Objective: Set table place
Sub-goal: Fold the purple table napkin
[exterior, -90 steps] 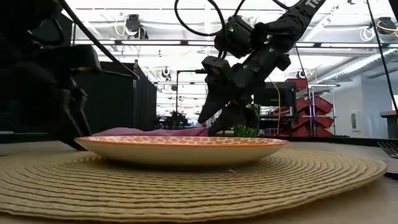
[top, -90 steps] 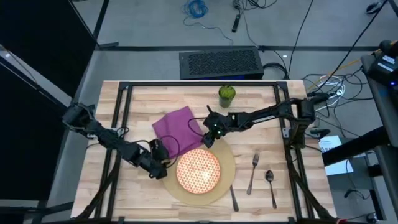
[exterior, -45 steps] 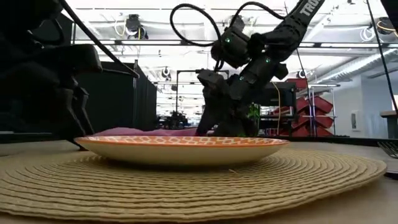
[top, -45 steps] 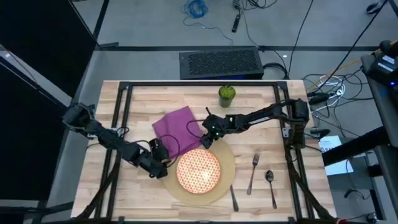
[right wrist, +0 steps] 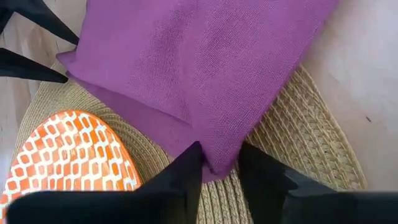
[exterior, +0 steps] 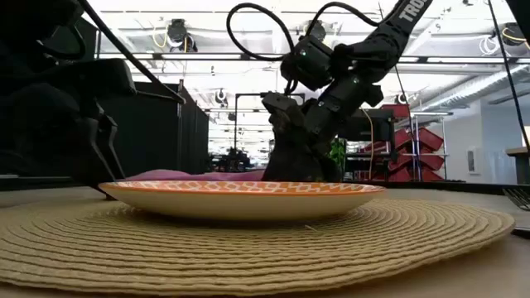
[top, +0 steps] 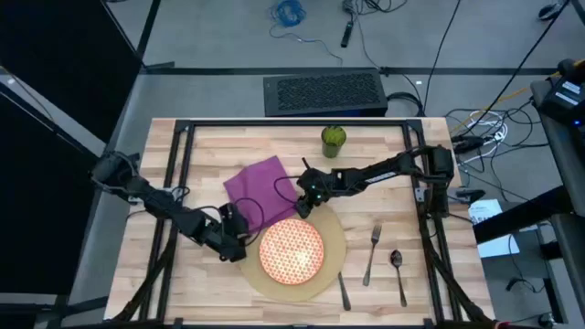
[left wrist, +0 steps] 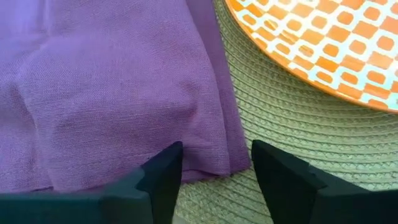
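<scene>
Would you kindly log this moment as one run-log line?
left gripper: open at purple napkin corner | right gripper: open astride opposite corner | napkin overlaps mat | plate on mat

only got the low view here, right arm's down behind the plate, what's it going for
Observer: The right gripper straddles a corner of the purple napkin lying on the mat.
Operator: fingers closed on it yet
Observer: No, still apart, with the cloth edge between them.
Operator: and the left one
Observer: The left gripper is open at the napkin's other near corner, beside the plate.
Operator: anything to the right of the mat
Observer: A fork and spoon lie on the table.
</scene>
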